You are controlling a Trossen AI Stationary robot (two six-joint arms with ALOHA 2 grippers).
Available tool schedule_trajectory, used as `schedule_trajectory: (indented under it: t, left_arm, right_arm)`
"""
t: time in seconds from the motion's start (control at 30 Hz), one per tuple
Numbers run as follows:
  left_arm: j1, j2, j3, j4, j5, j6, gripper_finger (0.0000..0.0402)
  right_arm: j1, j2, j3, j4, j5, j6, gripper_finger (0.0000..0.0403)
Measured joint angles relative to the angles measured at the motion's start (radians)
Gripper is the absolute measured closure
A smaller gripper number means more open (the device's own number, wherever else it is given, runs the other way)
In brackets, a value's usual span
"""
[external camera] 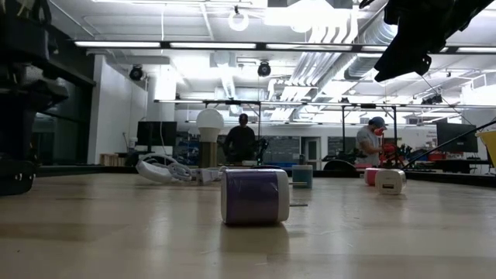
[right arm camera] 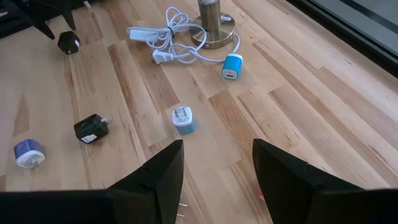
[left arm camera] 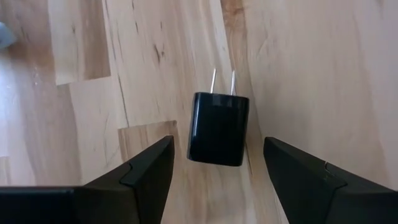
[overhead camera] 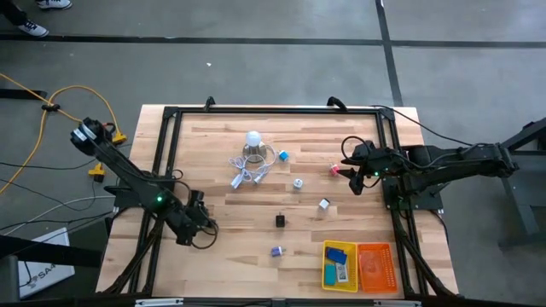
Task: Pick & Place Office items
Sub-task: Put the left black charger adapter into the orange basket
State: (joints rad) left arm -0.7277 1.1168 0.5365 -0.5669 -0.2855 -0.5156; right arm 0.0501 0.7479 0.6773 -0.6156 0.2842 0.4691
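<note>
Wooden table [overhead camera: 222, 256] holds seven loose chargers; two mesh trays [overhead camera: 358, 266].

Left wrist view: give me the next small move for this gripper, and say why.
Probably ease the left gripper straight forward, fingers kept open. The black wall charger lies on the wood, centred in the gap between the open fingers with its prongs pointing away, and neither finger touches it. A short advance should bring the fingers alongside its body for closing.
</note>
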Motion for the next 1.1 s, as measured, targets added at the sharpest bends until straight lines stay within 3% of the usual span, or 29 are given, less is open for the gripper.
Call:
schedule_trajectory:
  t: [1.1]
  left_arm:
    - [0.006, 0.081, 0.000, 0.023, 0.006, -0.008, 0.0163]
  right_arm:
    - [0.000, 0.000, 0.000, 0.000, 0.000, 0.000, 0.0224]
